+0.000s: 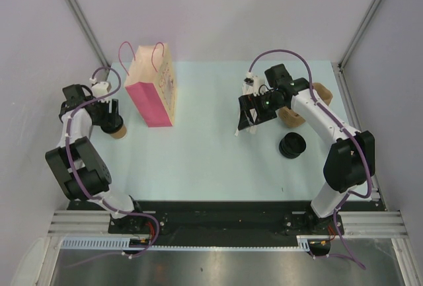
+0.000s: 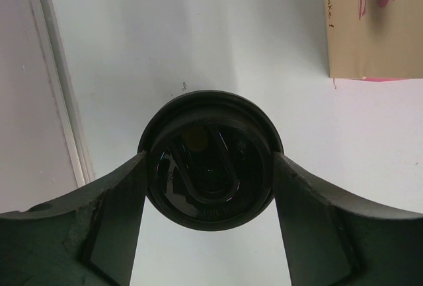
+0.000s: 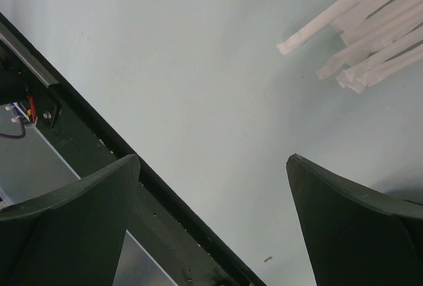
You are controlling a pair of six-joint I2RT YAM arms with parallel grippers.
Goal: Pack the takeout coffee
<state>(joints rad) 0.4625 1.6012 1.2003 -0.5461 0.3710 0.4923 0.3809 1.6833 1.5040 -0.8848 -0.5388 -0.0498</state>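
Top external view
- Worktop [image 1: 205, 160]: pale, both arms bolted at its near edge.
- Takeout coffee [image 1: 119, 131]: upright by the worktop's left edge, black lid on.
- Left gripper [image 1: 111, 122]: on the takeout coffee, largely covering it.
- Paper bag [image 1: 153, 91]: pink and kraft, upright toward the far left corner, just beside the takeout coffee.
- Right gripper [image 1: 252, 113]: above the right half of the worktop.
- Black lids [image 1: 291, 145]: small pile near the right edge.
- Brown cups [image 1: 291, 115]: lidless, partly hidden behind the right arm.

Left wrist view
- Left gripper [image 2: 209, 167]: claw clamped on the takeout coffee [image 2: 210, 121], one finger on each side of the lid.
- Paper bag [image 2: 377, 28]: upper right, apart from the cup.

Right wrist view
- Right gripper [image 3: 213, 160]: claw spread wide, holding nothing.
- Wrapped straws [image 3: 370, 28]: loose bundle lying on the worktop.
- Black rail [image 3: 165, 200]: runs along the worktop's near edge.
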